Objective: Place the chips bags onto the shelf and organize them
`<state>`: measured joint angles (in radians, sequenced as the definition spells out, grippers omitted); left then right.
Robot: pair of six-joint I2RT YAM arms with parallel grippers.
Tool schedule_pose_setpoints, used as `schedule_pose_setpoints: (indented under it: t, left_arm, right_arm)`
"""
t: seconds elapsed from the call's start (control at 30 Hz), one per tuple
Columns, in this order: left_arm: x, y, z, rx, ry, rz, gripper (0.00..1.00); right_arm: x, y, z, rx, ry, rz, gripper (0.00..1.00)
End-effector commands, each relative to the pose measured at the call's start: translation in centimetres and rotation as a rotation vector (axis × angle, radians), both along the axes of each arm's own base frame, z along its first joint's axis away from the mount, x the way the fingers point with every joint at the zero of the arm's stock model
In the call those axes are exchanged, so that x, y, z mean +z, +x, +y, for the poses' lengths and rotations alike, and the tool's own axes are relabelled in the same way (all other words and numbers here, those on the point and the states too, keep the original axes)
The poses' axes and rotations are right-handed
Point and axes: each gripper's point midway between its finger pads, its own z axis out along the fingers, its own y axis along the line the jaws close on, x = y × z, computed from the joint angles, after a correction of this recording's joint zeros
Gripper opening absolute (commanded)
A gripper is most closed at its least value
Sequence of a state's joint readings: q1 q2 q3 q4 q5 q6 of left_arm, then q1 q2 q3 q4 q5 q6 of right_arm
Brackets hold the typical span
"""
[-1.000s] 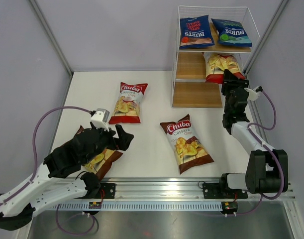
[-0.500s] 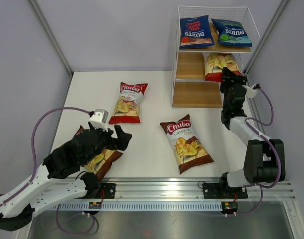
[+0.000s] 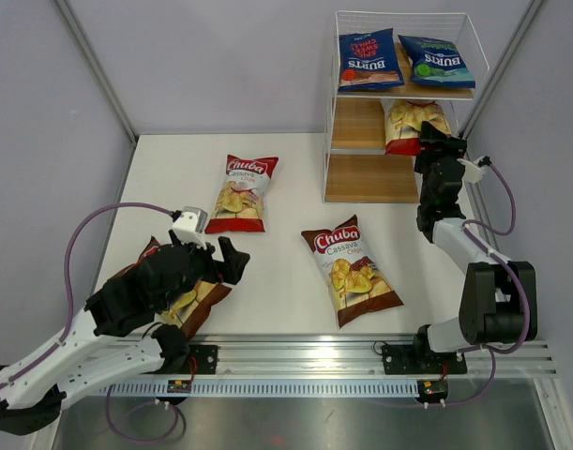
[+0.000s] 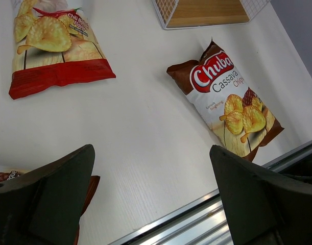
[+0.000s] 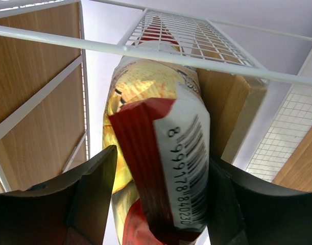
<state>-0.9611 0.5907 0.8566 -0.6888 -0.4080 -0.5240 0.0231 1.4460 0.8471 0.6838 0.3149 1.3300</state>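
Though hidden from above, the right gripper (image 5: 161, 159) flanks a barcoded red bag (image 5: 151, 102), hold unclear.

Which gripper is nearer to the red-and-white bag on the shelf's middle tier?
Right. The right gripper is at the red-and-white bag, one finger on each side of its end. The left gripper hangs far off, over a brown bag at the near left.

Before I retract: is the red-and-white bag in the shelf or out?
In: the red-and-white bag lies on the middle tier of the shelf. Whether the right end effector grips it: cannot tell.
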Motion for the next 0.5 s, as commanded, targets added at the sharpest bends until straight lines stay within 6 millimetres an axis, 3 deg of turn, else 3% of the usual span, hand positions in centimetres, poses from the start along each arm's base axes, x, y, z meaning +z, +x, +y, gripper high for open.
schedule_pose_setpoints:
  t: [0.0, 0.07, 0.3, 0.47]
  left_arm:
    - [0.7, 0.5, 0.1, 0.019, -0.025, -0.038, 0.99]
    - [0.6, 0.4, 0.1, 0.019, -0.034, -0.035, 0.99]
    - [0.3, 0.4, 0.2, 0.031, -0.038, -0.026, 0.99]
    - [-0.2, 1.1, 1.1, 0.112, -0.005, 0.002, 0.99]
  right_arm:
    - [0.1, -0.3, -0.9, -0.042, 0.008, 0.029, 0.70]
    - [-0.1, -0.6, -1.1, -0.049, 0.020, 0.051, 0.98]
    - [0.6, -1.8, -1.1, -0.045, 0.041, 0.064, 0.99]
    - [-0.3, -3.0, -1.1, -0.048, 0.049, 0.126, 1.00]
